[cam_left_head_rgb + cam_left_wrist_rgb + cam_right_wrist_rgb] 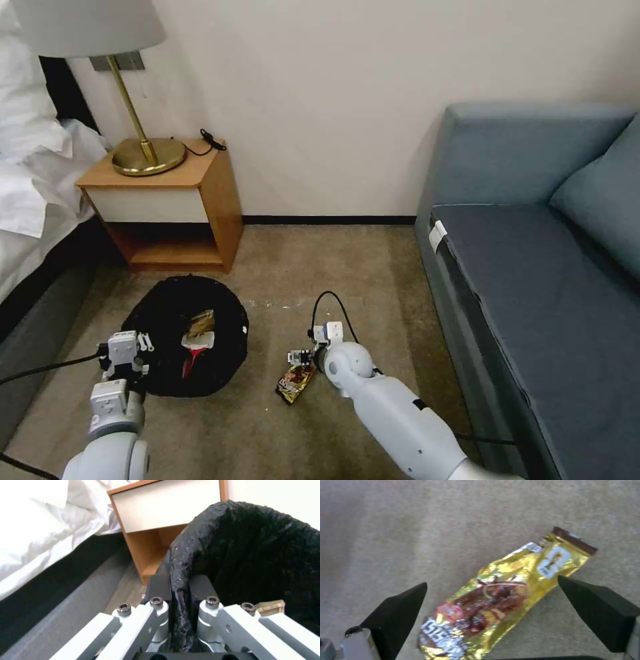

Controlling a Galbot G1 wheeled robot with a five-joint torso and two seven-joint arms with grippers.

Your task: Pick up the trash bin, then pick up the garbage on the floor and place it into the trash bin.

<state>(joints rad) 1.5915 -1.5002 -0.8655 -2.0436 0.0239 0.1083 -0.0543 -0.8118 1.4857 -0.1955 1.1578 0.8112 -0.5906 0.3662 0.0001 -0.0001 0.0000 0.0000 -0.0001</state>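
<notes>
The black trash bin (175, 313) stands on the carpet floor (347, 267) in front of the nightstand. A brownish piece (200, 322) and a red-and-white wrapper (195, 347) lie inside it. My left gripper (133, 365) is at the bin's near-left rim. In the left wrist view this gripper (180, 586) is shut on the black liner rim (181, 562). A gold-brown snack wrapper (295, 382) lies flat on the carpet right of the bin. My right gripper (301, 360) hovers just over it. In the right wrist view that gripper (492, 580) is open, its fingers (400, 610) straddling the wrapper (500, 600).
A wooden nightstand (213, 193) with a brass lamp (148, 157) stands against the wall. The bed (33, 193) runs along the left. A grey-blue sofa (533, 280) fills the right side. Open carpet lies between bin and sofa.
</notes>
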